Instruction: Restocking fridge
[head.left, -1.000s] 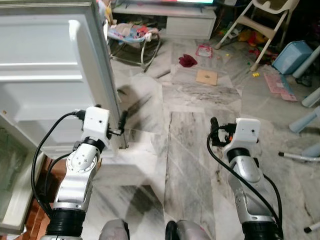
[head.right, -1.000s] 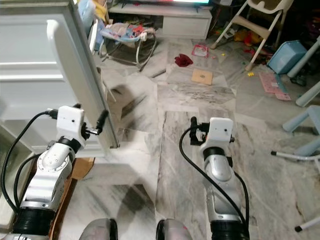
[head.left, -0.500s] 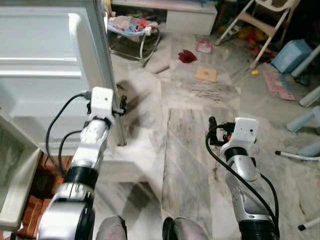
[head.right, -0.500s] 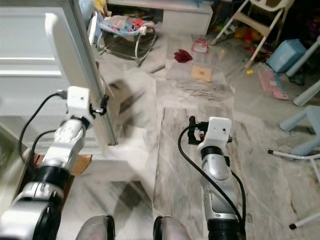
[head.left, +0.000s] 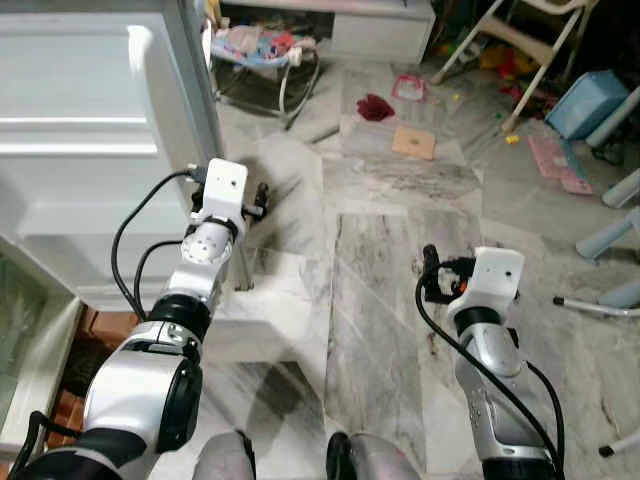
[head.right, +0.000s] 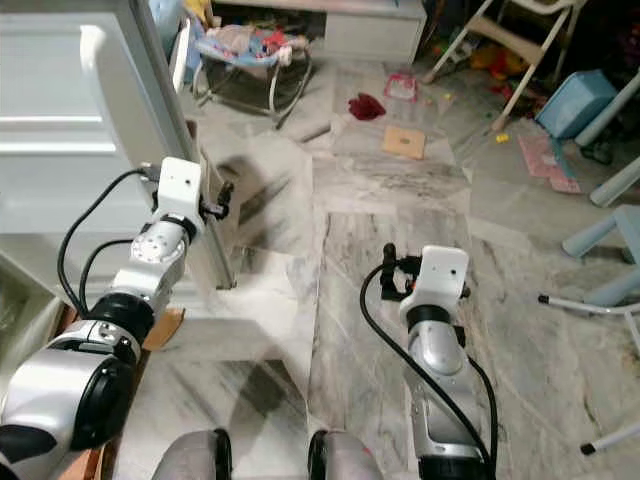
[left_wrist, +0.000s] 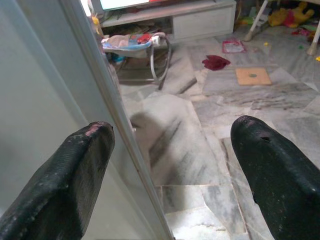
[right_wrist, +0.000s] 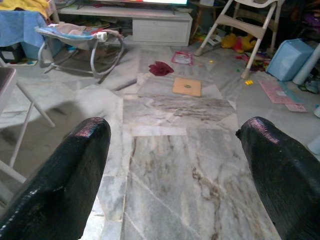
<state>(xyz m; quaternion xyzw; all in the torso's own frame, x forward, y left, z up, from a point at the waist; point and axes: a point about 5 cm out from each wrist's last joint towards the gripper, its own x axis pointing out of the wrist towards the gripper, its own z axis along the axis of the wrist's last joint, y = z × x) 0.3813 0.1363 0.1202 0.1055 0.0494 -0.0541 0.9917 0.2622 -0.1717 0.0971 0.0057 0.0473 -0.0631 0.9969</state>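
Observation:
The white fridge door (head.left: 90, 150) stands open on my left, its inner side with moulded shelves facing me. My left gripper (head.left: 258, 198) is stretched forward at the door's free edge (head.left: 203, 90), about half way down it. In the left wrist view the gripper (left_wrist: 170, 150) is open, with the door edge (left_wrist: 105, 115) running between its two black fingers and close to one finger (left_wrist: 75, 170). My right gripper (head.left: 430, 270) is held well above the marble floor (head.left: 380, 300), open and holding nothing. No food item can be seen.
The fridge's inside (head.left: 20, 330) shows at the lower left. Ahead on the floor are a baby bouncer (head.left: 255, 50), a red cloth (head.left: 375, 105) and a cardboard square (head.left: 413, 143). A white TV cabinet (head.left: 380, 20), a high chair (head.left: 520, 50) and a blue bin (head.left: 585, 105) stand further back.
My left arm has reached forward along the door's edge, and its gripper now sits further out past the edge. The right arm has barely moved.

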